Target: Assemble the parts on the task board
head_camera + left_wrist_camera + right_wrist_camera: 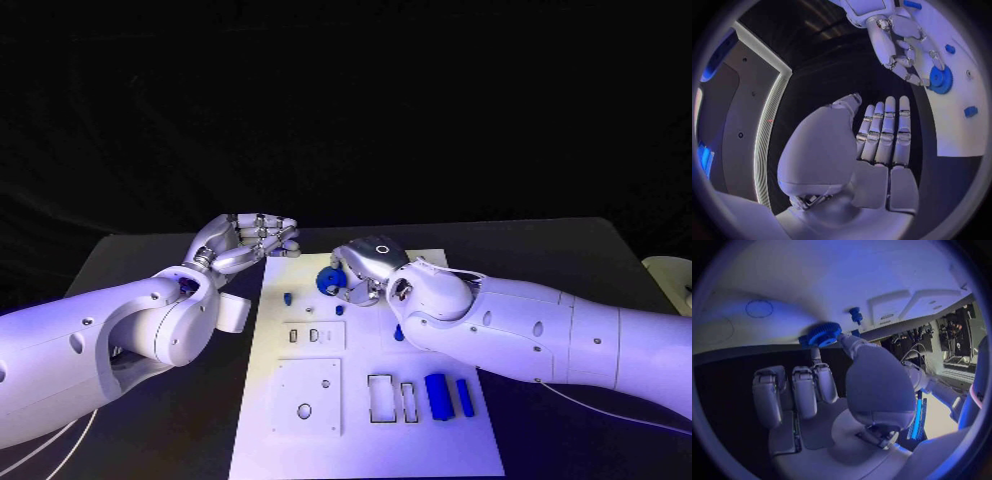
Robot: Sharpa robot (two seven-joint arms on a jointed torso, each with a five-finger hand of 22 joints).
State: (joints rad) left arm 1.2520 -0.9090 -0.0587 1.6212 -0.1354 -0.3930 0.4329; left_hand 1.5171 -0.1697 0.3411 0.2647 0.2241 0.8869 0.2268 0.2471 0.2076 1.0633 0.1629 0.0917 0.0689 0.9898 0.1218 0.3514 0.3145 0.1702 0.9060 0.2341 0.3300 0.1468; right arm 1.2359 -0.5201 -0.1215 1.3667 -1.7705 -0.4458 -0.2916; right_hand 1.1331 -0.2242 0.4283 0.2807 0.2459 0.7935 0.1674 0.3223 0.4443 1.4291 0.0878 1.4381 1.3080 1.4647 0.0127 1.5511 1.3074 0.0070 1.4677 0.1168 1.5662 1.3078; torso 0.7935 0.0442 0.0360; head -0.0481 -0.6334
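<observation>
The white task board (361, 440) lies in the middle of the black table. My right hand (368, 265) hovers over the board's far end and pinches a blue gear (330, 281) between thumb and a finger; in the right wrist view the gear (823, 333) sits at the fingertips, just above the board (786, 285). My left hand (245, 240) is raised beside the board's far left corner, its fingers (886, 130) straight, holding nothing. The left wrist view shows the right hand (901, 45) with the gear (941, 80).
A small blue peg (289, 298) and other blue pieces (400, 332) stand mid-board. Two blue bars (438, 396) lie next to rectangular slots (381, 398) near the front. Two white square plates (307, 396) occupy the board's left side. A pale object (671, 275) sits at the table's right edge.
</observation>
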